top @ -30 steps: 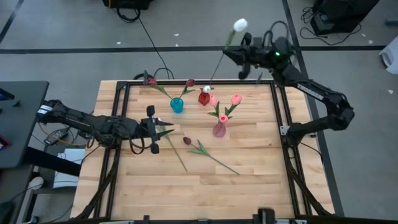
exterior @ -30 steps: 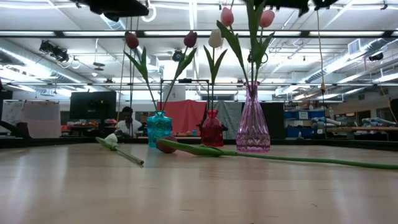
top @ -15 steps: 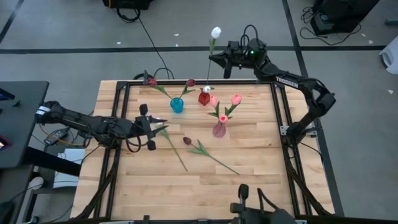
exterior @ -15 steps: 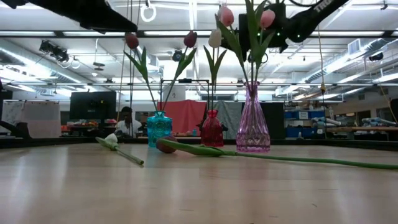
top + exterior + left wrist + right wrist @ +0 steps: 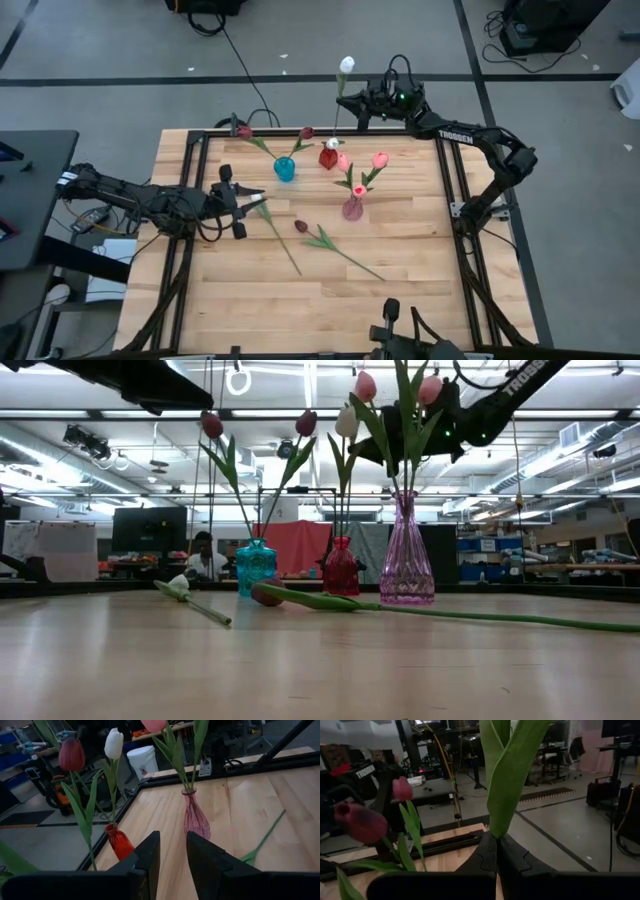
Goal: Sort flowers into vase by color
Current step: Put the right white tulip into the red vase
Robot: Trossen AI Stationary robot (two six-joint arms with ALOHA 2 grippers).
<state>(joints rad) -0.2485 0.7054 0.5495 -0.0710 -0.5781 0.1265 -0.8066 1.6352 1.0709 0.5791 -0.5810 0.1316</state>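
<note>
The right end effector (image 5: 352, 105) hangs above the far edge of the desk (image 5: 420, 300), clenched on the stem of a white tulip (image 5: 346, 66) whose head rises beyond that edge; its lower stem points down toward the red vase (image 5: 328, 157), which already holds one white flower. The step in hand looks like delivering this white tulip to the red vase. The next move calls for bringing the stem tip over the narrow neck and lowering it straight in without knocking the pink vase (image 5: 352, 208) just beside it. The left end effector (image 5: 238, 201) waits near the desk's left edge, its fingers parted and empty, close to a white tulip lying on the desk (image 5: 262, 202). A maroon tulip (image 5: 301, 227) lies mid-desk, still unsorted, and the blue vase (image 5: 285, 169) holds two maroon ones.
</note>
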